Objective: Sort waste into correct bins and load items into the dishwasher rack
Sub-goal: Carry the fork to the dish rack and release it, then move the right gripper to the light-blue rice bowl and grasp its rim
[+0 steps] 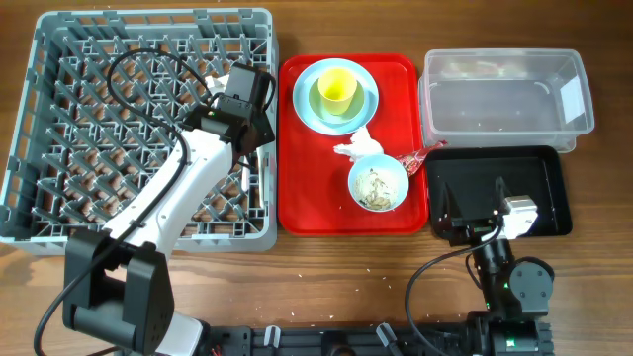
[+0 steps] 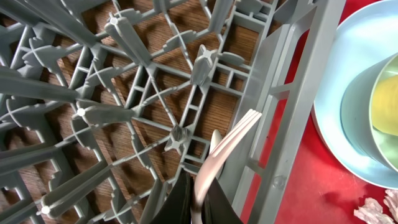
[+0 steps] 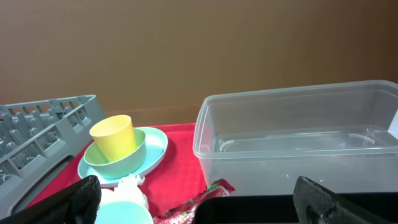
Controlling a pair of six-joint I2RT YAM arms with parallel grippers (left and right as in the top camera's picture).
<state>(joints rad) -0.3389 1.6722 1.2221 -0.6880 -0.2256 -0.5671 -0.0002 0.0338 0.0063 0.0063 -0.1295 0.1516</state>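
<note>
My left gripper [image 2: 202, 200] is shut on the white fork [image 2: 217, 149], tines pointing out, over the grey dishwasher rack [image 2: 112, 93] just inside its right wall. In the overhead view it [image 1: 255, 136] hangs at the rack's [image 1: 59, 59] right side. On the red tray stand a pale blue plate [image 1: 305, 99], a bowl [image 1: 366, 97] on it and a yellow cup [image 1: 336, 89] in the bowl. A second bowl [image 1: 378, 184] holds crumbs, with a white napkin [image 1: 358, 146] beside it. The red wrapper [image 1: 415, 158] lies at the tray's right edge. My right gripper [image 1: 473, 213] is open and empty over the black tray [image 1: 539, 168]. The spoon is not visible.
The clear tub [image 1: 504, 94] stands at the back right, behind the black tray. The red serving tray [image 1: 297, 198] lies between the rack and the bins. A strip of bare wooden table [image 1: 326, 267] runs along the front.
</note>
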